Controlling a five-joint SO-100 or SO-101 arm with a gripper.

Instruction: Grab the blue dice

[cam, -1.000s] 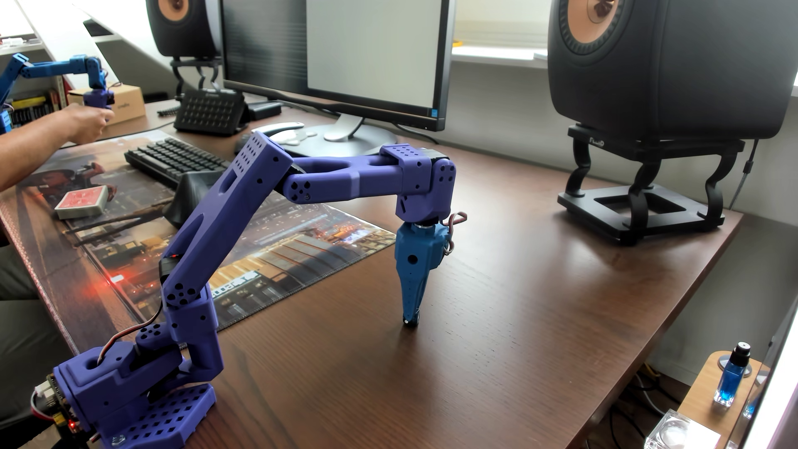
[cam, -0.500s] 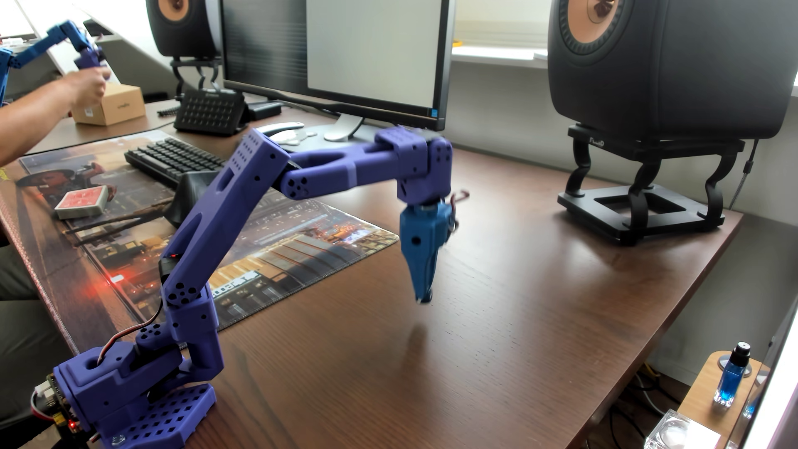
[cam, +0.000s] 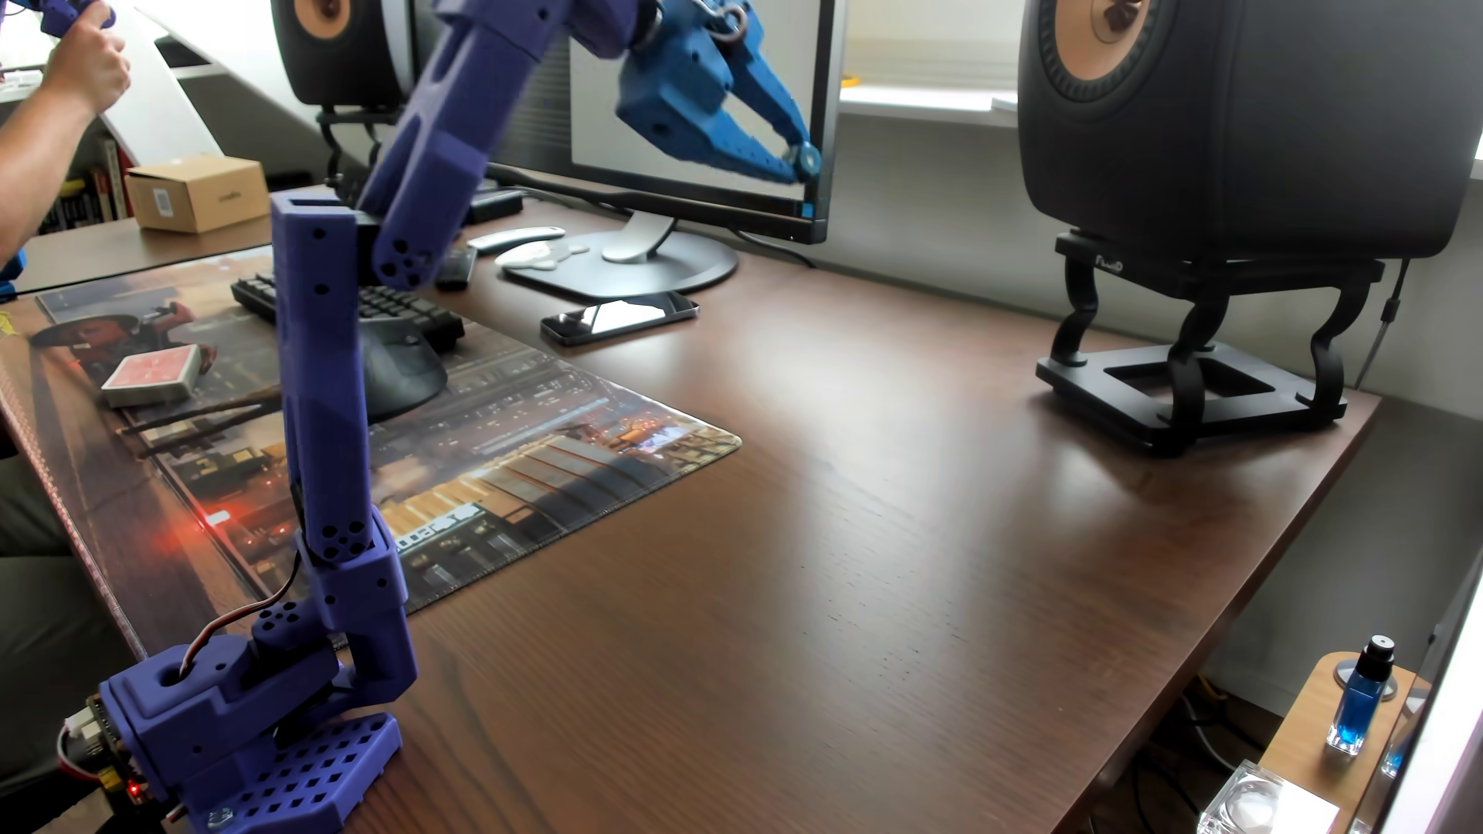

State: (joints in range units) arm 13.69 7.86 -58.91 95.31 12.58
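Note:
In the other view my purple arm (cam: 321, 337) stands raised high, its blue gripper (cam: 801, 163) up in front of the monitor, far above the wooden desk (cam: 802, 561). The two fingers converge to a point toward the right and are shut. A tiny dark, rounded cube, the blue dice (cam: 808, 158), sits pinched between the fingertips. Its pips are too small to make out.
Behind the gripper stands a monitor (cam: 690, 96) with a phone (cam: 618, 317) by its foot. A speaker on a stand (cam: 1236, 128) fills the right. Keyboard (cam: 401, 309), desk mat (cam: 522, 473), red card deck (cam: 152, 377) and cardboard box (cam: 197, 192) lie left. A bottle of blue liquid (cam: 1360, 706) stands at the lower right.
The gripper rose from the desk surface, tips down, to high in front of the monitor, carrying the dice. The person's hand at the far left lifted the other arm upward.

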